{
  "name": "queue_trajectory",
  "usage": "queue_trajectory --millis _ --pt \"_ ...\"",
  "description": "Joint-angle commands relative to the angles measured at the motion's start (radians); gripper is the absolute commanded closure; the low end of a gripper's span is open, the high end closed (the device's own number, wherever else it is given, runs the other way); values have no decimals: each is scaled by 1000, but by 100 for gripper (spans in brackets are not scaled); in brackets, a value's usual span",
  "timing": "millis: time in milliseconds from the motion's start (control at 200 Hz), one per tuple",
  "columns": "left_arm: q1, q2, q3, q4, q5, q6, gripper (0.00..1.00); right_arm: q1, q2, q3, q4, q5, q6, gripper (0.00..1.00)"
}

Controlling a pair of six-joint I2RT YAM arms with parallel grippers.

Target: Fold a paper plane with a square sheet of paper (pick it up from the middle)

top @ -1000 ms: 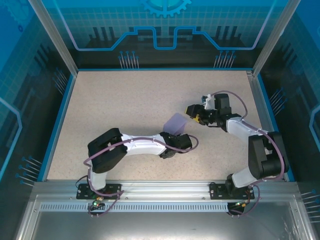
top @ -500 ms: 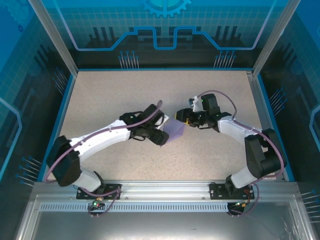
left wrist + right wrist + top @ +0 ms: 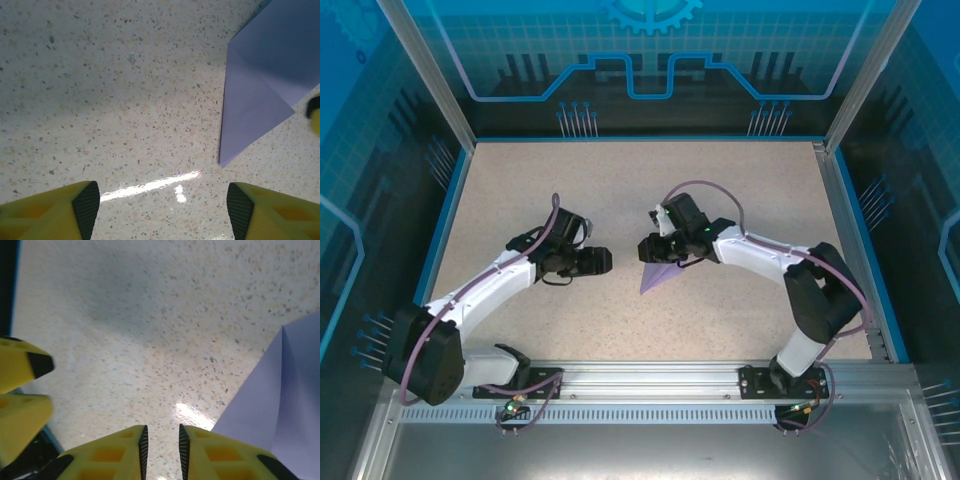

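The lavender sheet of paper (image 3: 658,276) lies flat on the table, folded into a slim pointed wedge whose tip points to the near left. A crease runs along it in the left wrist view (image 3: 270,85), and its edge shows in the right wrist view (image 3: 285,405). My right gripper (image 3: 648,248) hovers at the paper's far end, its jaws (image 3: 161,440) drawn to a narrow gap with only bare table between them. My left gripper (image 3: 606,262) stands left of the paper, apart from it, wide open (image 3: 162,202) and holding nothing.
The speckled table (image 3: 570,190) is bounded by a blue rim and glass walls (image 3: 450,170). The two grippers face each other a short gap apart; the left one's yellow fingers (image 3: 25,365) show at the left of the right wrist view.
The left arm swung left, away from the paper. The right gripper moved left over the paper's far end and narrowed its jaws. The paper stayed lying on the table.
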State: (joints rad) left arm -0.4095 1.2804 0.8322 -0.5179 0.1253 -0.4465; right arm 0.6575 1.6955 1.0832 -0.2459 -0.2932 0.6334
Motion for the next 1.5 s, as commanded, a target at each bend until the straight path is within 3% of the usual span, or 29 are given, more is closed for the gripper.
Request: queue_trajectory --millis 0,365,625,875,1496 --pt "6 8 -14 48 60 -28 29 25 43 27 -105 95 -45 77" --pt "7 87 -2 96 138 -6 28 28 107 7 -148 184 -74 80" --pt "-2 146 2 152 221 -22 28 15 99 -52 -117 163 -65 84" --pt "-55 230 34 192 233 -34 29 -9 69 -117 -70 149 -51 87" --pt "-134 425 108 396 286 -115 35 -120 24 -376 343 -55 56 98"
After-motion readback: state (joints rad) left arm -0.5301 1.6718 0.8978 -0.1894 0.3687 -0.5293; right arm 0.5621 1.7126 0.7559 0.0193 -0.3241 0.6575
